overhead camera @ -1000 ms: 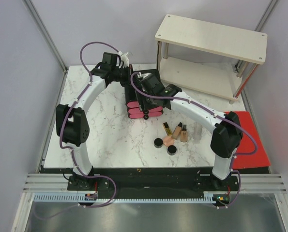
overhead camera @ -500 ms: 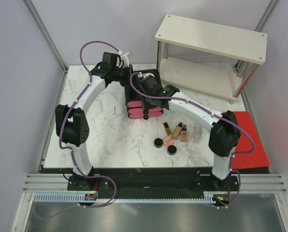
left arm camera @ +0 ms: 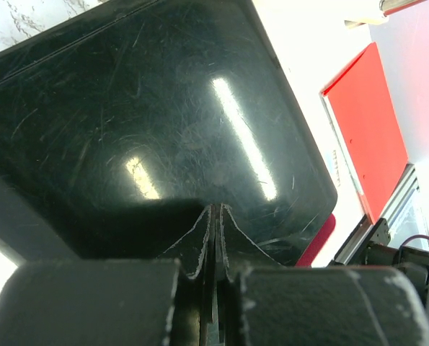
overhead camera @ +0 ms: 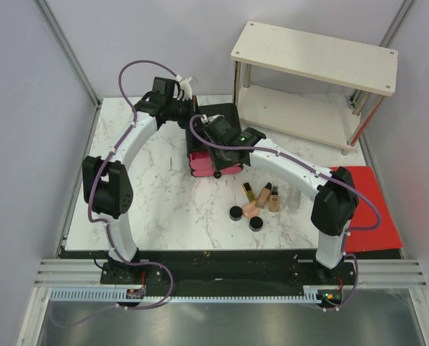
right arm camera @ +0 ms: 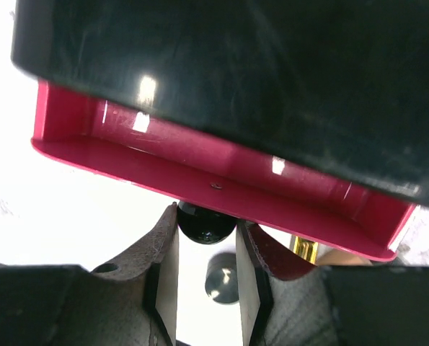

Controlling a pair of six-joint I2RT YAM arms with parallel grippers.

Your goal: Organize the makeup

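Observation:
The black box with pink drawers (overhead camera: 213, 124) stands at the back middle. My right gripper (overhead camera: 217, 166) is shut on the black knob (right arm camera: 205, 222) of a pink drawer (right arm camera: 200, 169), which is pulled out and shows an empty inside. My left gripper (overhead camera: 192, 114) is shut, its tips (left arm camera: 215, 216) against the box's glossy black surface (left arm camera: 164, 108). The makeup lies in front of the box: two round black jars (overhead camera: 236, 213) (overhead camera: 256, 223), a peach puff (overhead camera: 251, 210), beige tubes (overhead camera: 249, 192) (overhead camera: 274, 200) and a clear container (overhead camera: 295, 194).
A two-tier wooden shelf (overhead camera: 315, 58) stands at the back right. A red board (overhead camera: 376, 209) lies at the right edge of the marble table (overhead camera: 149, 194). A black jar (right arm camera: 223, 283) shows below the right fingers.
My right gripper and forearm have shifted a little left and toward the near side at the drawers. The left arm and the makeup have not moved.

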